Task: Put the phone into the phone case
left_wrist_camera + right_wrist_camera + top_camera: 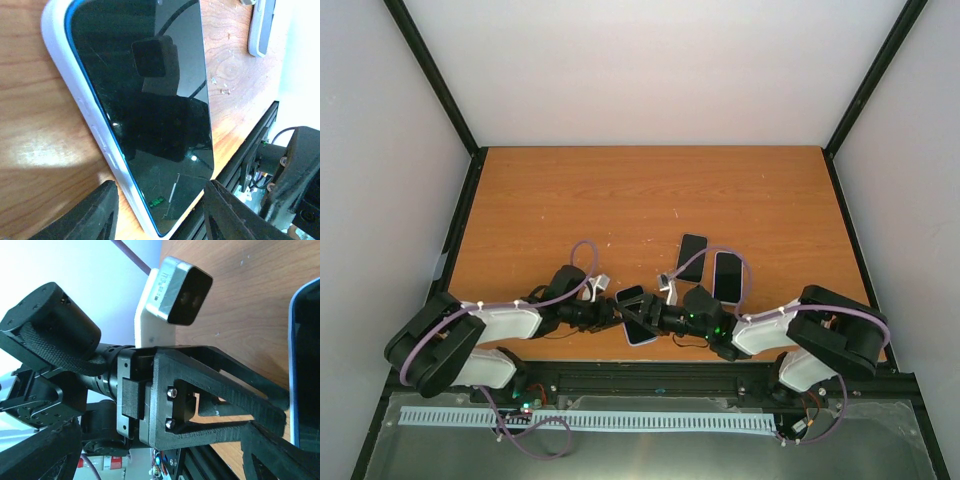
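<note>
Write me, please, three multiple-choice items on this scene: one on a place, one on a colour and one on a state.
1. In the top view, where do the spare dark slabs lie?
A. In the far-left corner
B. Just right of centre, side by side
C. On the black rail

2. What colour is the case around the phone?
A. Red
B. Black
C. White

3. How is the phone's screen?
A. Dark and facing up
B. Lit, showing a photo
C. Face down on the wood

Answers:
1 B: both slabs sit next to each other a little right of the middle.
2 C: the left wrist view shows a white rim running along the phone's edge.
3 A: the glass is dark and only mirrors the camera above it.
</note>
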`<state>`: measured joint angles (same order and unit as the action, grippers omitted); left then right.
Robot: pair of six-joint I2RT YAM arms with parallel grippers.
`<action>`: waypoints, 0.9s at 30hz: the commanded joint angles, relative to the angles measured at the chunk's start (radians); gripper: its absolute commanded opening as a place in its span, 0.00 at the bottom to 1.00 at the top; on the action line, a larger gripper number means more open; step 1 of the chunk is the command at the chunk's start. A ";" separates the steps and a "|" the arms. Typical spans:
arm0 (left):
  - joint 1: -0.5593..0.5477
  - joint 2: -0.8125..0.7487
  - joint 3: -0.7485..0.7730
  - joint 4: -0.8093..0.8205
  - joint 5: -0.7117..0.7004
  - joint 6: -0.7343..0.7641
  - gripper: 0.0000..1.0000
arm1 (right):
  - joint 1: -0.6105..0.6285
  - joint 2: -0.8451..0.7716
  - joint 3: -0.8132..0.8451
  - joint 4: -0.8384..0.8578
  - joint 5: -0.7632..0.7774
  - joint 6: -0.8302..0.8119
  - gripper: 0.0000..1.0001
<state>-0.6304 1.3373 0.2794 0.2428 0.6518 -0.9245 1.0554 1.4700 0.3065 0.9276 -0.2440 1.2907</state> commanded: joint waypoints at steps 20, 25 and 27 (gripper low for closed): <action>0.012 0.022 0.058 -0.013 -0.070 0.040 0.34 | -0.071 -0.193 0.097 -0.695 0.207 -0.266 0.84; 0.013 0.031 0.061 -0.013 -0.070 0.035 0.33 | -0.078 -0.079 0.120 -0.608 0.131 -0.246 0.86; 0.012 0.027 0.061 -0.013 -0.072 0.041 0.33 | -0.078 -0.034 0.124 -0.579 0.119 -0.236 0.86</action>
<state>-0.6231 1.3682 0.3119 0.2020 0.5800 -0.8986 0.9813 1.3762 0.4011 0.2832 -0.0883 1.0462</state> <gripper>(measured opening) 0.332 0.857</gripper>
